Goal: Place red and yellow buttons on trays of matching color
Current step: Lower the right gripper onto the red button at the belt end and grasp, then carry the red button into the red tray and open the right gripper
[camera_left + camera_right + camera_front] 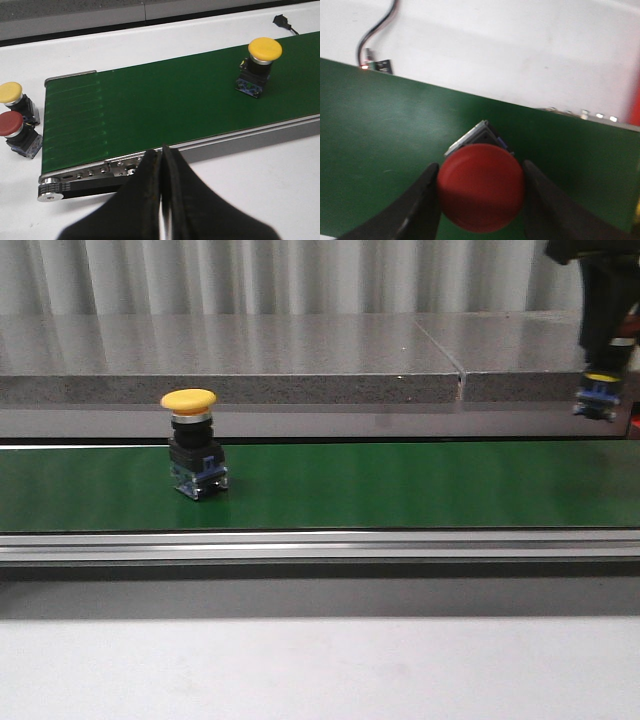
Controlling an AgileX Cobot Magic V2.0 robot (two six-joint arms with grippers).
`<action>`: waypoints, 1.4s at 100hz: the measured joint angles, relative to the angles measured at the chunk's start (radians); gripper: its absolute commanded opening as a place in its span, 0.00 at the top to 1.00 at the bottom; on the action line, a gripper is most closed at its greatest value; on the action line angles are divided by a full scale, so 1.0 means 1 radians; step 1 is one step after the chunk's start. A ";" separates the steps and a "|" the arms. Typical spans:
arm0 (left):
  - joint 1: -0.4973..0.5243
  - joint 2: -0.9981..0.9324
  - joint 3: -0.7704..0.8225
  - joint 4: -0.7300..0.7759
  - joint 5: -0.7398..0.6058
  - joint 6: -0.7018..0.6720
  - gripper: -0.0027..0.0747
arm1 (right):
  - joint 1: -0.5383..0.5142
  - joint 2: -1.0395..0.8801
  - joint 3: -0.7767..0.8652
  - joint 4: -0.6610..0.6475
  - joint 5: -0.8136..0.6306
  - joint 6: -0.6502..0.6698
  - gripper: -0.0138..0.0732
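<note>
A lab or factory test bench (green conveyor belt [400, 485], industrial pushbuttons [192, 445]).

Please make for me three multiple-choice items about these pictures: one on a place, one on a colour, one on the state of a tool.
1. Where does the lone button in the front view stand?
A. On the grey ledge behind
B. On the green belt
C. On the white surface in front

2. What colour is the cap of the button between the fingers of the right tool?
A. Red
B. Yellow
C. Blue

3. In what state is the left tool?
A. Wide open
B. Shut on a button
C. Shut, holding nothing

Key: 1 B, since the yellow button stands upright on the green belt. 2 A, since the right wrist view shows the red button with the right tool closed on its two sides. 3 C, since the fingers of the left tool meet with nothing between them.
</note>
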 measured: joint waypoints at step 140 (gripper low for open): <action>0.000 0.000 0.000 0.000 -0.001 0.000 0.99 | -0.501 0.259 -0.002 0.057 -0.205 0.148 0.74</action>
